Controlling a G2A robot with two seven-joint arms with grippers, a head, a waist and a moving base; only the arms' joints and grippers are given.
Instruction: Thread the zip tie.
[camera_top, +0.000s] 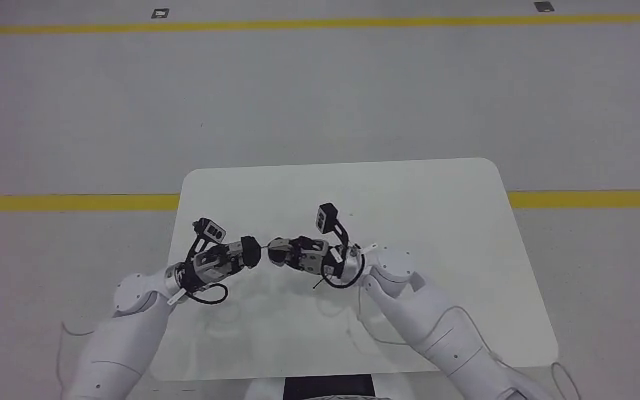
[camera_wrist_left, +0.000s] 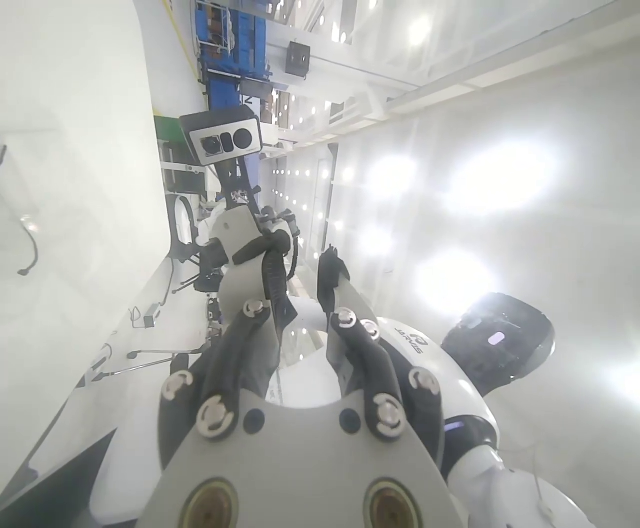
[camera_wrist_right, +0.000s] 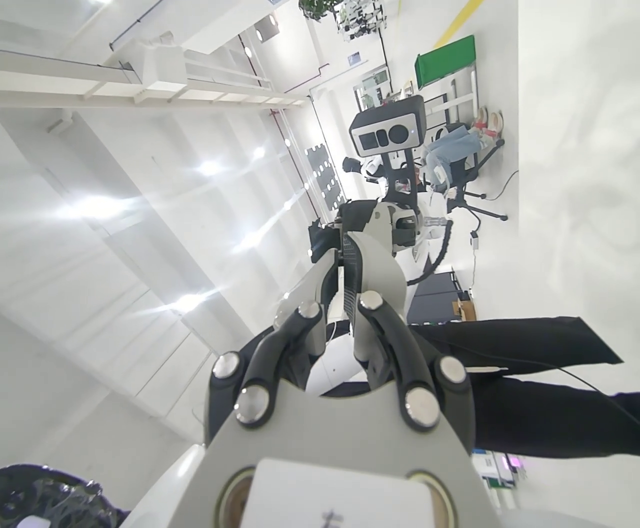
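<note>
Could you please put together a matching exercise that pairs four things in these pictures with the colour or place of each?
Things:
1. table
2. floor stripe
3. floor marker
4. left gripper

Descriptions:
A. yellow
B. a small dark square on the far floor
C. raised over the table, tip close to the tip of the right gripper
D. white, with rounded corners

Pairs: 1-D; 2-A; 3-B; 4-C
</note>
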